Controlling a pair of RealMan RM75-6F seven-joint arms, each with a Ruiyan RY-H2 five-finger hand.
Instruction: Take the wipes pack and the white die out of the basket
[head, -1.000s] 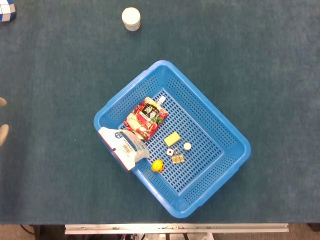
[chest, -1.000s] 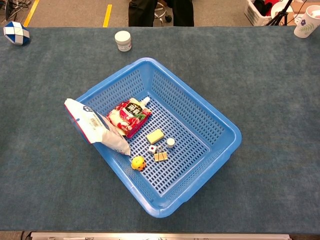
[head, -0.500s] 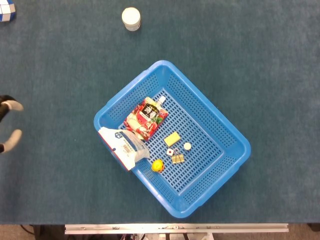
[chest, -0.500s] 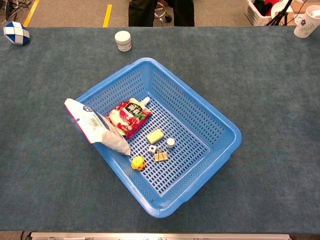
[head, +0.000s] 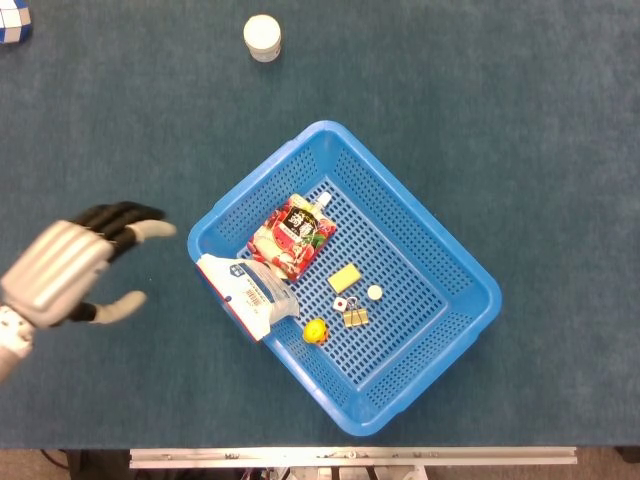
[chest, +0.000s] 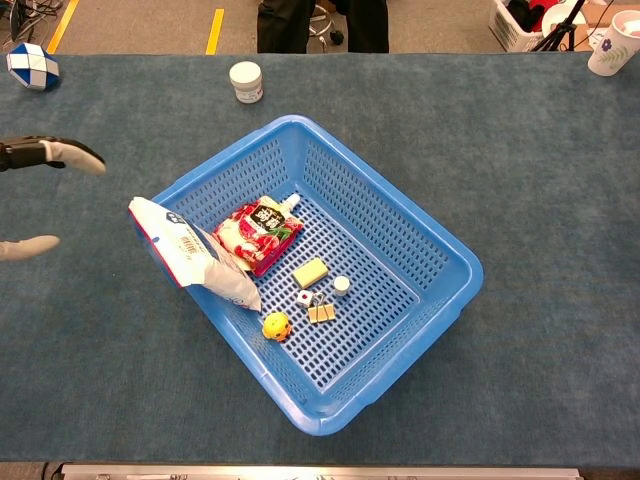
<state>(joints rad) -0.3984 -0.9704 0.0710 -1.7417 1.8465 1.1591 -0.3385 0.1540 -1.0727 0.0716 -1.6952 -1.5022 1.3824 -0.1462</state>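
— So, your left hand (head: 62, 275) has just come in from the left edge. Fingers (head: 140, 231) spread, holding nothing, touching nothing.

— Where's the pack?

— The pack (head: 246, 292) leans on the basket's (head: 430, 245) left wall, near your fingertips. The die (head: 342, 304) lies on the basket floor. Both are yet to come out. Your right hand isn't visible.

A bright blue perforated plastic basket (head: 440, 260) sits on the dark teal carpeted worktop (head: 520, 120); the white barcode-printed wipes pack (head: 248, 292) has blue marks.
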